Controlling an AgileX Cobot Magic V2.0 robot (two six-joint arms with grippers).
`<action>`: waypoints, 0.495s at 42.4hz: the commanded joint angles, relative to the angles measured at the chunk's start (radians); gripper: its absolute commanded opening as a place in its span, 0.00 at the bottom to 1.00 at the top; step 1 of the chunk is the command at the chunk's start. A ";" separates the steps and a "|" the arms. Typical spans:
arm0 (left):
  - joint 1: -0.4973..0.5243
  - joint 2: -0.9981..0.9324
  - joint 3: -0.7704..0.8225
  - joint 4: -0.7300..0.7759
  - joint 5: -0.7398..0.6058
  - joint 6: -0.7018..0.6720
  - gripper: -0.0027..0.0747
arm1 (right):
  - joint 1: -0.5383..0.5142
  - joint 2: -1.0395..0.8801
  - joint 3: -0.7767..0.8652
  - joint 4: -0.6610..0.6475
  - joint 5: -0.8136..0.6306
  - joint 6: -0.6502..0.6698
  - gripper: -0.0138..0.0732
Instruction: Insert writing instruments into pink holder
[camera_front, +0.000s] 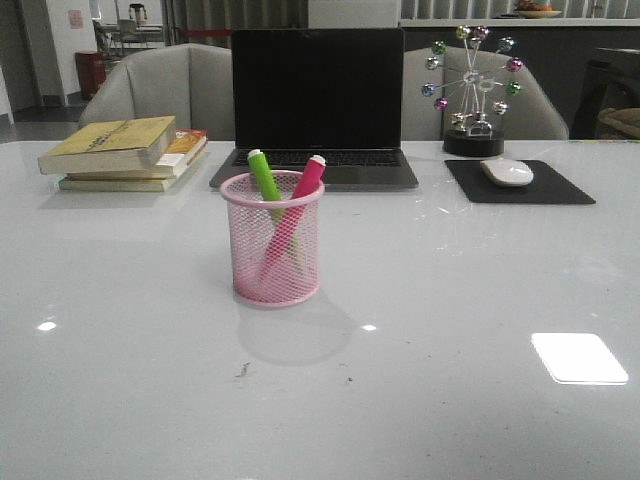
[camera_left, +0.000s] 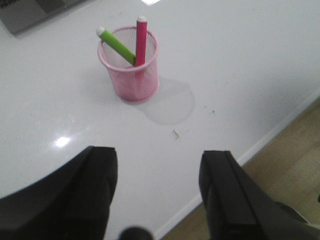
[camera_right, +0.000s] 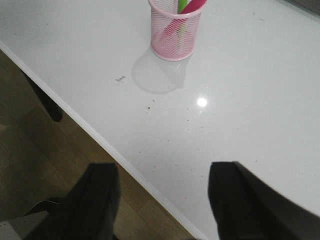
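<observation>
The pink holder (camera_front: 273, 240) stands upright in the middle of the white table, also seen as the pink holder (camera_left: 129, 65) and the pink holder (camera_right: 175, 32). Both markers lean inside it: the green marker (camera_front: 264, 175) and the magenta marker (camera_front: 303, 188), their whitish ends above the rim. They show again as the green marker (camera_left: 116, 45) and the magenta marker (camera_left: 141, 40). My left gripper (camera_left: 157, 165) hangs open and empty over the table's front edge, well back from the cup. My right gripper (camera_right: 164, 172) is open and empty too, over the table's front edge. Neither arm appears in the front view.
Behind the cup sits a laptop (camera_front: 317, 105). A stack of books (camera_front: 125, 152) lies at the back left. At the back right are a mouse (camera_front: 507, 172) on a black pad (camera_front: 520, 184) and a ball ornament (camera_front: 473, 95). The table's front edge (camera_right: 100, 140) borders wooden floor.
</observation>
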 joint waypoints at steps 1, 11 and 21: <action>-0.007 -0.032 -0.027 0.000 0.032 -0.054 0.54 | 0.000 0.000 -0.029 -0.010 -0.073 -0.010 0.73; -0.007 -0.035 -0.025 0.109 0.080 -0.278 0.50 | 0.000 0.001 -0.029 -0.011 -0.079 -0.010 0.73; -0.007 -0.035 -0.025 0.109 0.070 -0.278 0.37 | 0.000 0.005 -0.029 -0.022 -0.079 -0.010 0.45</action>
